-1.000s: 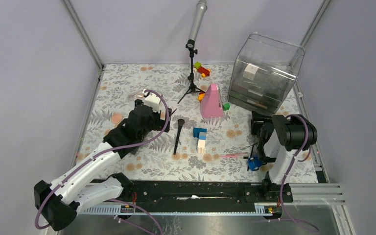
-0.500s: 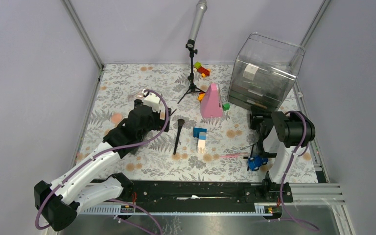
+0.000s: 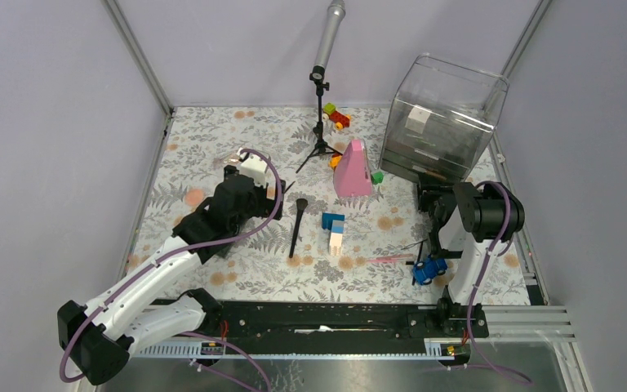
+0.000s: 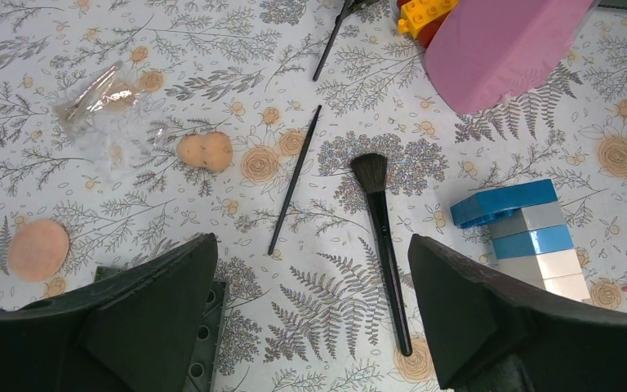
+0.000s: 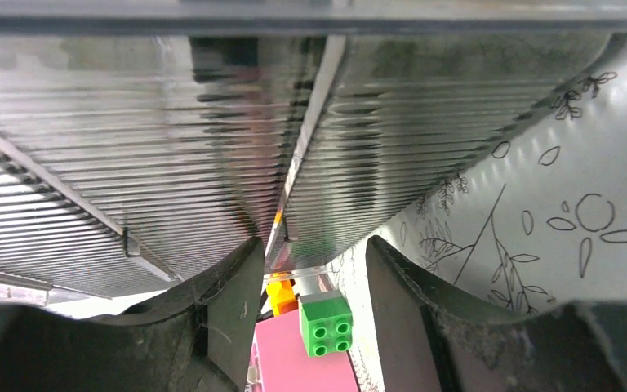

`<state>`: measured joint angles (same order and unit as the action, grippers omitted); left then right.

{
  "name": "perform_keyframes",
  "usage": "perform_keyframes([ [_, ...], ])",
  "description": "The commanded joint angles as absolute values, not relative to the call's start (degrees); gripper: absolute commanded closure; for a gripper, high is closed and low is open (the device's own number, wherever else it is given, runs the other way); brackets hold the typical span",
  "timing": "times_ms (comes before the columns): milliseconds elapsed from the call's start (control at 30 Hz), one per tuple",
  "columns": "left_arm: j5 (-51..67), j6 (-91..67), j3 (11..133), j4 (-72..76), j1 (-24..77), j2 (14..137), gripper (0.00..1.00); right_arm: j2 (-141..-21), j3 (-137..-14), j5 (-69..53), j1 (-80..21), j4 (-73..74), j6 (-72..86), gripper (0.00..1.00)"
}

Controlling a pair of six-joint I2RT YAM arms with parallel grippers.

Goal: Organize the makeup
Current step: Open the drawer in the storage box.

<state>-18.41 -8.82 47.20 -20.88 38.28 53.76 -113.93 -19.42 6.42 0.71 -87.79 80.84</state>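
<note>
My left gripper (image 4: pixel 312 245) hangs open above the floral mat with nothing between its fingers. Under it lie a black-handled brush (image 4: pixel 384 245), a thin black pencil (image 4: pixel 294 180), a round peach sponge (image 4: pixel 38 249), a double peach sponge (image 4: pixel 204 151) and a plastic-wrapped sponge (image 4: pixel 98 90). From above, the brush (image 3: pixel 296 229) lies right of the left gripper (image 3: pixel 265 196), and a pink pencil (image 3: pixel 389 259) lies near the right arm. My right gripper (image 3: pixel 426 194) is at the foot of the clear drawer unit (image 3: pixel 441 122). Its jaws (image 5: pixel 310 245) stand apart, empty, framing the unit's corner.
A tall pink cone (image 3: pixel 353 170) and a blue and white block stack (image 3: pixel 334 230) stand mid-mat. A green block (image 5: pixel 326 325) sits by the cone. A microphone stand (image 3: pixel 320 122) rises at the back. A blue toy car (image 3: pixel 429 269) sits by the right arm's base.
The right arm has leaned a little toward the drawer unit, and the blue toy car has stayed in place. The left arm has stayed still.
</note>
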Motion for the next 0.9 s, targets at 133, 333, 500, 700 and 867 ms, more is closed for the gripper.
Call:
perform_keyframes([
  [133,-17.49,-8.35,47.02,-18.63,37.97,53.71,0.01,-115.71,-21.57,9.38,1.33,-96.15,81.41,0.45],
  [333,-17.33,-8.3,47.02,-18.63,37.88,53.78,0.01,-115.07,-21.96,10.48,1.35,-96.15,80.57,0.6],
  [500,-17.22,-8.28,47.02,-18.63,37.95,53.79,0.01,-115.24,-22.01,10.64,1.47,-96.16,80.09,0.72],
  [700,-17.2,-8.25,46.93,-18.63,37.91,53.87,0.01,-115.66,-21.93,10.25,1.44,-96.22,79.18,0.96],
  [867,-16.96,-8.26,46.94,-18.63,37.88,54.05,0.01,-115.66,-21.16,9.46,1.41,-96.26,77.89,1.0],
])
